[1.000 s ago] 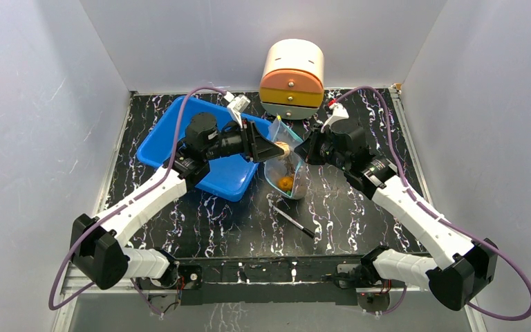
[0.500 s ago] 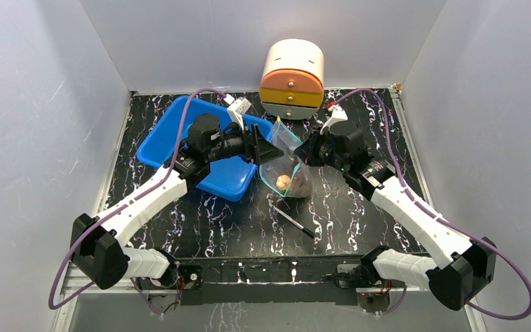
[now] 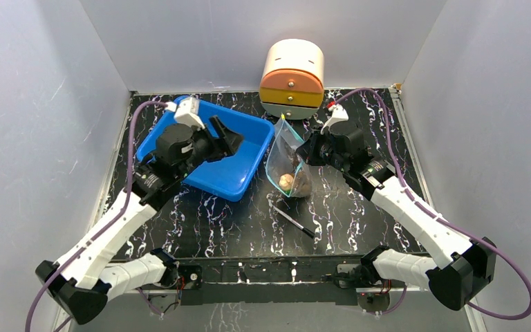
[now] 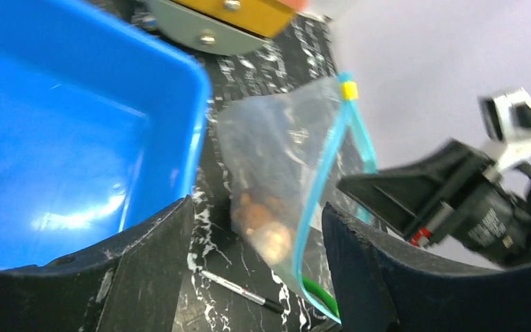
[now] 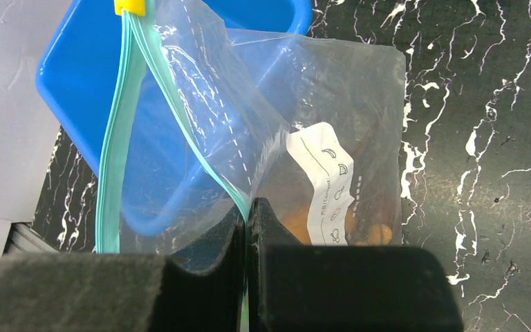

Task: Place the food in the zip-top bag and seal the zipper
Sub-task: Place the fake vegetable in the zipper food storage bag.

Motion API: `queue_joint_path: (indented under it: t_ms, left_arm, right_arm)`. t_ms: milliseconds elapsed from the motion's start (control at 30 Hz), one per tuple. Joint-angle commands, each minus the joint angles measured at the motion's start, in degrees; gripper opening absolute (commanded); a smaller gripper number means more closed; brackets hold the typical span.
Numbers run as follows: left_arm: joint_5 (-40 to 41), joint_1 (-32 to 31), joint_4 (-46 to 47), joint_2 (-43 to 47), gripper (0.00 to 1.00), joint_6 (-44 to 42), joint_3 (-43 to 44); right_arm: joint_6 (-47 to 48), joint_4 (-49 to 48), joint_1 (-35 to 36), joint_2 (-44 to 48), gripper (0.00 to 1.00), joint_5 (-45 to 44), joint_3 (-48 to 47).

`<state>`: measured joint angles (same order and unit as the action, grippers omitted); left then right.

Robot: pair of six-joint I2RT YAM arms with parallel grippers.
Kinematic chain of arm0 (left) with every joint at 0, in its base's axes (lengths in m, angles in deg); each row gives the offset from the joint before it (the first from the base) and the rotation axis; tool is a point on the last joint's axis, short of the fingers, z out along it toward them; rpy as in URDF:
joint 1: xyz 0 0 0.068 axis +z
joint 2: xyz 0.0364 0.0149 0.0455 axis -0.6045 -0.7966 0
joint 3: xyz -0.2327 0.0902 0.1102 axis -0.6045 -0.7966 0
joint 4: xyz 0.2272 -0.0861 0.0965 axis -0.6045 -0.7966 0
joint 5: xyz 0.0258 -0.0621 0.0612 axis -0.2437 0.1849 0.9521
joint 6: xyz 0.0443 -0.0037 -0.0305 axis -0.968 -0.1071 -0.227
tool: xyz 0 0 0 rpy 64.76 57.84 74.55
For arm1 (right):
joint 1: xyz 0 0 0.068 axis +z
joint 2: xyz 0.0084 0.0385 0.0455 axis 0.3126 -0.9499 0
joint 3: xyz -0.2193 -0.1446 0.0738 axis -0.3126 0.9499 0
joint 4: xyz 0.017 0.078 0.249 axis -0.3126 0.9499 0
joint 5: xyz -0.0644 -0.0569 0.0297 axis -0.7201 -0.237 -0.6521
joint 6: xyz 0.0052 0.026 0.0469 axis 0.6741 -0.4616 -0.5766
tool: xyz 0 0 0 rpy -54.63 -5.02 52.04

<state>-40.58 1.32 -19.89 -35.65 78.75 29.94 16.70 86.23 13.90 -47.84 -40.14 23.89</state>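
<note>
- Black marbled table [image 3: 359,111]: blue tray [image 3: 229,178] on its far left.
- Left gripper [image 4: 257,211] hovers over the tray, fingers wide apart, nothing between them.
- Right gripper [image 5: 247,207] is pinched tight on the zip-top bag [image 3: 283,153] at its teal zipper [image 5: 114,173].
- The bag hangs upright just right of the tray.
- Food [image 3: 294,182] sits in the bag's bottom.
- Black pen [image 3: 294,221] lies nearer, apart from the bag.
</note>
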Motion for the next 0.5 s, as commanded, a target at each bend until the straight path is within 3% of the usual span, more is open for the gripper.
queue_joint_path:
  t_ms: [0, 67, 167, 367, 467]
  left_arm:
    - [23.45, -0.22, -22.41, 3.36, 0.67, 15.39, 2.13]
    - [29.03, -0.23, -33.74, 4.18, 0.62, 27.07, 0.96]
    - [31.36, -0.24, -39.23, 6.29, 0.57, 34.34, -4.61]
    - [35.23, -0.18, -36.6, 2.74, 0.57, 33.47, -9.45]
    - [36.06, -0.17, -32.47, 1.26, 0.52, 33.2, -11.47]
  right_arm:
    - [1.85, -2.21, -0.31, 1.14, 0.0, -2.43, -2.21]
    - [2.41, -2.59, -0.33, 1.08, 0.0, -2.57, -2.45]
    - [2.59, -3.03, -0.3, 0.97, 0.0, -2.04, -2.05]
    - [2.77, -3.66, -0.32, 0.81, 0.0, -1.95, -2.04]
    - [2.77, -3.91, -0.32, 0.8, 0.0, -1.62, -2.02]
